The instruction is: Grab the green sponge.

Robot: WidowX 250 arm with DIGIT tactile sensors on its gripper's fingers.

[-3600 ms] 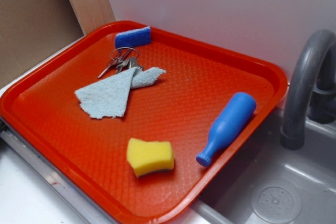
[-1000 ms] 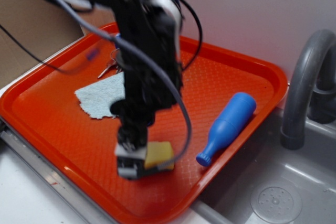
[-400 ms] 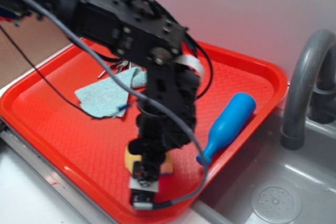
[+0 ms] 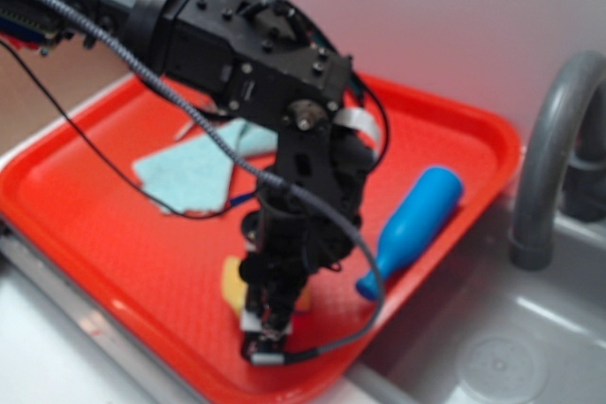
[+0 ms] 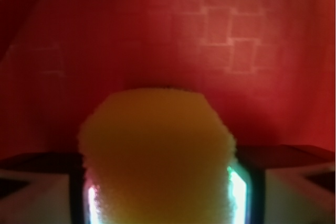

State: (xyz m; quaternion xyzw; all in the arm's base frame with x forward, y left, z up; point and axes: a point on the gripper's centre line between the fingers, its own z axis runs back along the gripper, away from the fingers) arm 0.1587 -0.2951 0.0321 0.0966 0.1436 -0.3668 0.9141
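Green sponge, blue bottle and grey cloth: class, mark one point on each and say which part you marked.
green sponge [image 5: 157,150]: wrist view, middle of its yellow foam face.
blue bottle [image 4: 418,219]: exterior view, middle of its body.
grey cloth [image 4: 189,169]: exterior view, its flat middle, left of the arm.

A big red tray [image 4: 445,130] is sitting on a pale counter [image 4: 57,347]. Behind the tray a plain white wall [image 4: 454,16] is standing, looking a little pink near the tray. At the tray's far left corner something brown [image 4: 38,82] is showing. Right of the tray a grey sink [image 4: 511,347] is lying low, and a grey tap [image 4: 549,167] is curving up over it.
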